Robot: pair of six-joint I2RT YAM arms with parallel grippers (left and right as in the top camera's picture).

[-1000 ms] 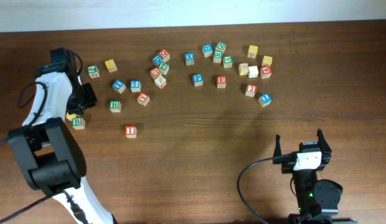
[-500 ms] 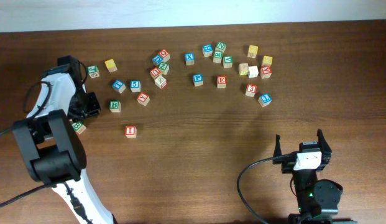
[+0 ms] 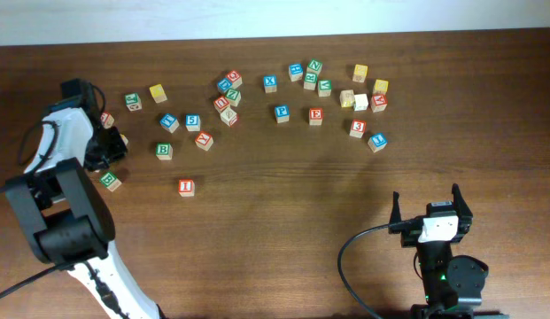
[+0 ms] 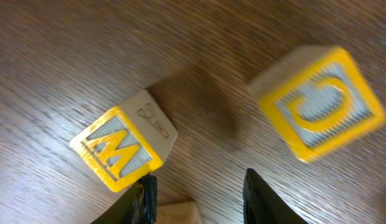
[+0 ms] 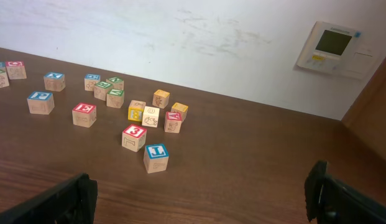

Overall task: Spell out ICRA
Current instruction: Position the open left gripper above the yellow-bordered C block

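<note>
The red "I" cube [image 3: 186, 187] lies alone near the table's middle left. A red-printed cube [image 3: 204, 140] above it looks like the "A". The yellow "C" cube [image 4: 317, 102] lies on the wood, blurred, up and right of my left gripper [image 4: 200, 182]. That gripper [image 3: 112, 146] hovers at the far left. A pale wooden corner [image 4: 179, 213] shows between its fingers, against the left one; whether it is gripped is unclear. The "R" is too small to pick out. My right gripper [image 5: 199, 193] stands wide open over bare wood at the front right [image 3: 426, 206].
A yellow "M" cube [image 4: 121, 149] lies just ahead of the left finger. Green "B" cubes [image 3: 164, 151] [image 3: 110, 181] sit near the left arm. Several other letter cubes spread across the back, with "E" [image 5: 84, 114], "3" [image 5: 134, 136] and "L" [image 5: 156, 157] nearest the right arm.
The left arm has swung left and slightly back, its gripper drawing away from the green "B" cubes. The right arm has not moved.
</note>
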